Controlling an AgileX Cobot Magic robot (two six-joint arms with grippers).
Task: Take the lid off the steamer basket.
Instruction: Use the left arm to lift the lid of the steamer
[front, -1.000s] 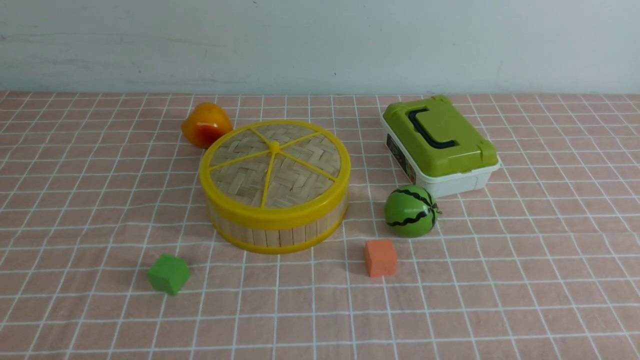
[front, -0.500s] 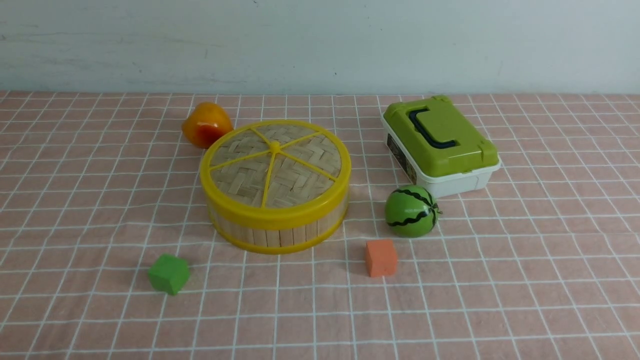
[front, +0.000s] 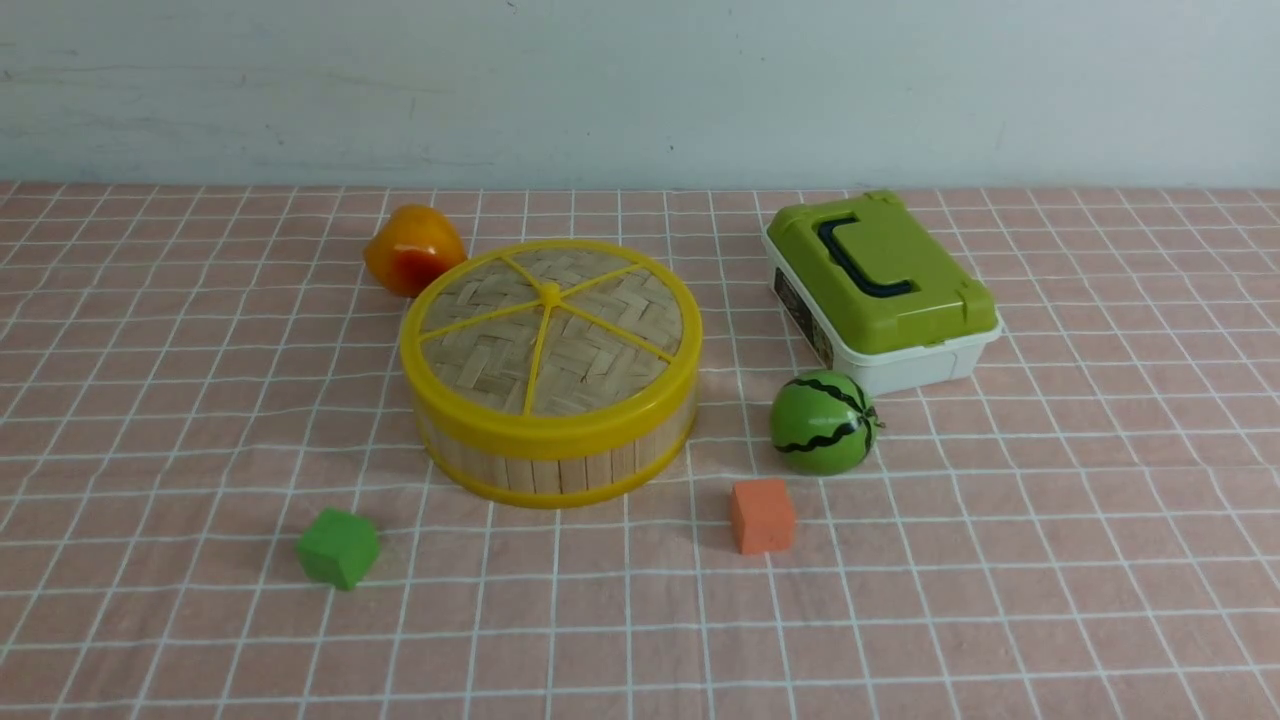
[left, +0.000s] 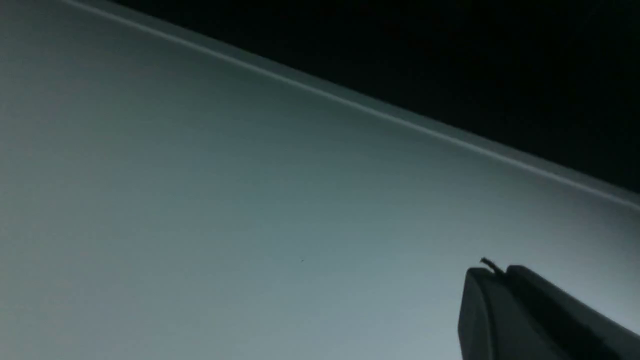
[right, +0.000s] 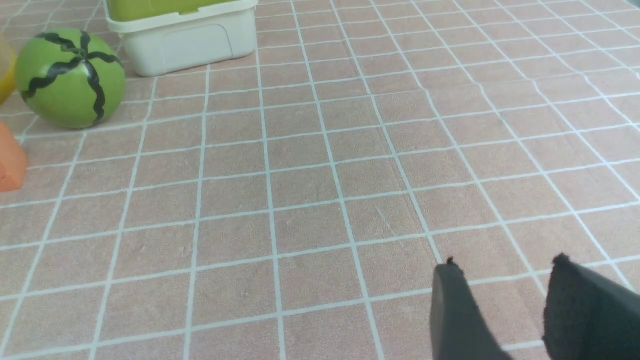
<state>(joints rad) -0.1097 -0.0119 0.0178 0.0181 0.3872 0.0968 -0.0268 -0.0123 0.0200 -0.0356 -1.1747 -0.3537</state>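
The steamer basket (front: 560, 465) stands mid-table, with pale slat walls and yellow rims. The lid (front: 550, 335), woven bamboo with a yellow rim, spokes and centre knob, sits closed on top of it. Neither gripper shows in the front view. In the left wrist view my left gripper (left: 492, 272) has its dark jaws pressed together, empty, against a plain grey surface. In the right wrist view my right gripper (right: 505, 265) is open and empty over bare cloth, to the right of the watermelon ball; only a sliver of the basket shows at the left edge of that view.
A green-lidded white box (front: 880, 285) stands back right, also in the right wrist view (right: 185, 37). A watermelon ball (front: 822, 422) (right: 70, 77), an orange cube (front: 762, 515) (right: 10, 160), a green cube (front: 338, 547) and an orange fruit (front: 412, 250) surround the basket.
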